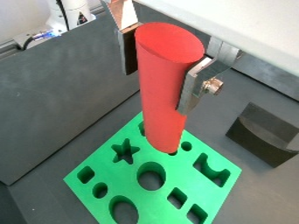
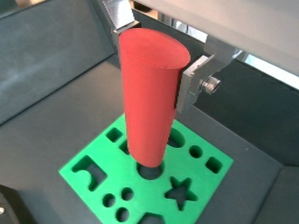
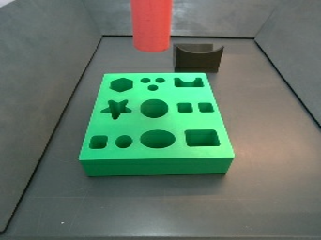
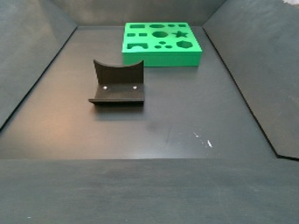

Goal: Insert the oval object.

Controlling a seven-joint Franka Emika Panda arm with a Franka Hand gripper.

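Wrist view, peg: red oval object [image 1: 160, 83] stands up tall between the gripper [image 1: 162, 66] fingers [image 1: 195, 83]; the jaws are closed on its upper part and hold it.
Wrist view, block: green block [image 1: 152, 175] lies below the peg, and the peg's low end looks to be over the block's back part, near the star hole [image 1: 124, 154] and the round hole [image 1: 152, 178]. I cannot tell if it touches.
Wrist view, from the opposite side: oval object [image 2: 149, 96] points straight down at the green block [image 2: 158, 175], gripper [image 2: 152, 57] holding it near the top; the low end hides the hole under it.
Side view, peg: oval object [image 3: 150, 22] hangs high, clear of the green block [image 3: 157, 127]; the gripper is cut off at the top edge.
Side view, target: big oval hole [image 3: 157, 141] sits in the front row, nearer the camera than the peg, so I think the peg must come forward and then go down.
Side view, far: green block [image 4: 163, 43] on the dark worktop [image 4: 176, 122], fixture [image 4: 117, 85] well apart from it; peg and gripper not seen.
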